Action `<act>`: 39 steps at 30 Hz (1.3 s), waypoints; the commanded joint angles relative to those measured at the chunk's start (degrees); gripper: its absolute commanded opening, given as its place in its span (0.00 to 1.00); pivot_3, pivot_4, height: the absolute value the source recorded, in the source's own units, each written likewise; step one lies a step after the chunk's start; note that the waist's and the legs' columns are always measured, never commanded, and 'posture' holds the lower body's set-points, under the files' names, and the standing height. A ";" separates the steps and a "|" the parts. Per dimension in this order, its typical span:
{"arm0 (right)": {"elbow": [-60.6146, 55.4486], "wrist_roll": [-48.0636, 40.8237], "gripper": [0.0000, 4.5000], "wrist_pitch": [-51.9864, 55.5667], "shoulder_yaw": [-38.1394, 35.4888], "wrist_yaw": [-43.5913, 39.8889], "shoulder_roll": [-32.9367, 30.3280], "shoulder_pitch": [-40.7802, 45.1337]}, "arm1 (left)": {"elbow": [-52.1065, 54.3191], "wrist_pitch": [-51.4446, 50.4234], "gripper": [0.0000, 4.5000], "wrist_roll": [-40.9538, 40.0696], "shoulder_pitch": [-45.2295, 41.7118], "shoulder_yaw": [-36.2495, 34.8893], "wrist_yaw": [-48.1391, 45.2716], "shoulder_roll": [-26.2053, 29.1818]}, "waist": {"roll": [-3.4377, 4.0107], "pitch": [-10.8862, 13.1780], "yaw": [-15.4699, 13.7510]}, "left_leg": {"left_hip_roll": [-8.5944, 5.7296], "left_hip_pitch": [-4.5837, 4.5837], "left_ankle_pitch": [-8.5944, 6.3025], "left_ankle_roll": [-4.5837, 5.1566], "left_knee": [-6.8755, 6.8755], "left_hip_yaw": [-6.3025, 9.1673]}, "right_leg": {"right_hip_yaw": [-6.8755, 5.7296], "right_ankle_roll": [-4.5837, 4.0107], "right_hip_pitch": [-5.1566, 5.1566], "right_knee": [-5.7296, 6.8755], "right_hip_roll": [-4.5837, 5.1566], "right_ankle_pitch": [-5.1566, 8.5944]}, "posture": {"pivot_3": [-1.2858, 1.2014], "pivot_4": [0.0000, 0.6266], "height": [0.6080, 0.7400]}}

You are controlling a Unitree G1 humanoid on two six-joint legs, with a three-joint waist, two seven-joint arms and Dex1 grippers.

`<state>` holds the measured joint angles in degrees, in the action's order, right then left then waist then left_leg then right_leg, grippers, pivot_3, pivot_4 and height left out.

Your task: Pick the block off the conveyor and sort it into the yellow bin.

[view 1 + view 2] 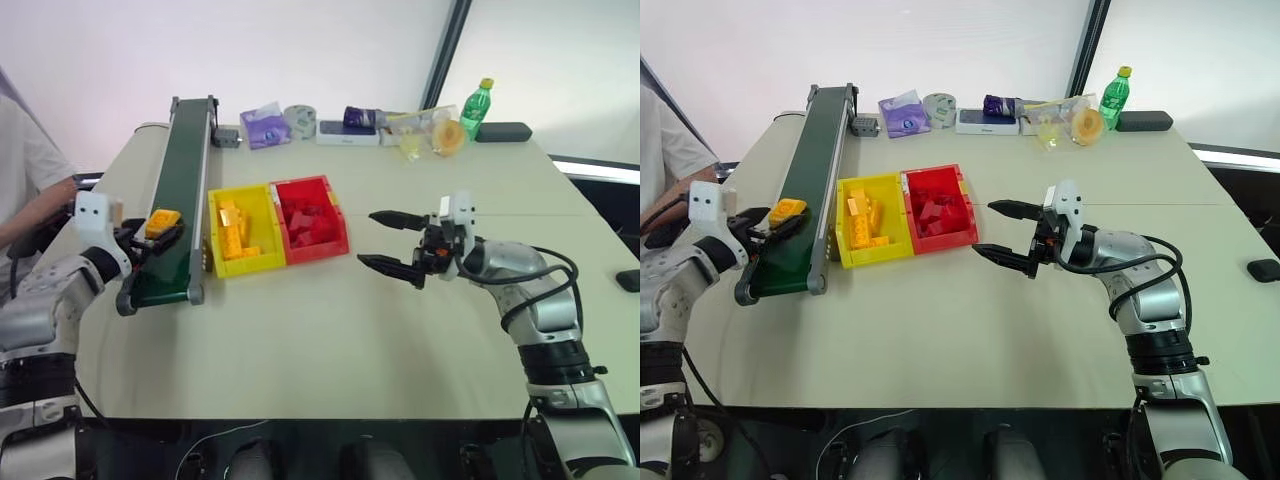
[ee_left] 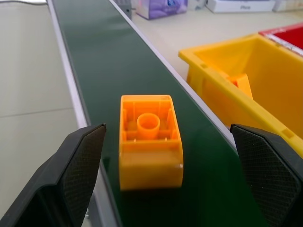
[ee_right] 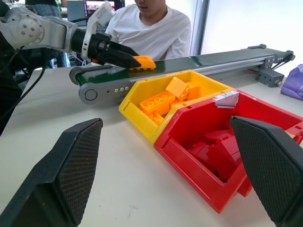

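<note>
On the near end of the conveyor (image 1: 178, 195), the block (image 2: 150, 139) lies underside up, its hollow and inner tube showing. Spread jaws of the left gripper (image 2: 170, 177) bracket it, one finger on each side, neither touching. A good grasp likely means easing forward until the pads sit level with the block's long walls, then closing squarely so it does not twist. Beside the belt waits the yellow bin (image 1: 215, 262), holding yellow bricks. Over the table the right gripper (image 1: 390, 242) hovers, jaws spread and empty.

Bright, even daylight; soft shadows; wrist views blur far background.
</note>
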<state>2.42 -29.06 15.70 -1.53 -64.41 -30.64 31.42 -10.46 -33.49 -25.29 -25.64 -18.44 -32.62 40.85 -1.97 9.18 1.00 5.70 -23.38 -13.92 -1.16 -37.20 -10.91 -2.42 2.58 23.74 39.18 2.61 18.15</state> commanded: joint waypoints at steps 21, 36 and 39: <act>-1.18 0.47 1.00 -2.02 -1.12 -0.29 -0.70 0.84 | 15.50 -11.41 0.30 -6.33 -6.75 -1.42 10.74 -6.75 | -0.01 0.00 -0.43 | 0.01 -0.01 0.00 0.00 -0.05 0.04 | 0.00 0.01 -0.03 0.03 0.02 0.00 | 0.52 0.24 1.00; -3.48 0.54 1.00 -1.89 -0.59 1.42 -0.40 -0.75 | 11.21 -10.57 0.30 5.86 -14.66 10.21 25.22 -22.40 | -0.01 0.00 -0.15 | -0.04 0.01 0.03 -0.05 -0.07 0.05 | 0.05 0.03 -0.03 0.04 -0.09 -0.01 | 0.52 0.24 1.00; -3.82 0.48 1.00 -1.83 -0.76 1.73 -0.47 -1.12 | 9.93 -10.03 0.41 4.79 -15.24 8.31 24.61 -23.21 | -0.01 0.00 -0.31 | -0.04 0.01 0.03 -0.04 -0.08 0.06 | 0.04 0.03 -0.05 0.04 -0.07 -0.01 | 0.52 0.24 1.00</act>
<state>1.15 -28.16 14.54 -0.91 -62.97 -30.52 30.08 -0.85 -45.30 -20.12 -39.27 -8.64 -7.63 17.63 -1.98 9.18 0.69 5.66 -23.37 -13.89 -1.20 -37.29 -10.85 -2.38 2.61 23.69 39.22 2.54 18.14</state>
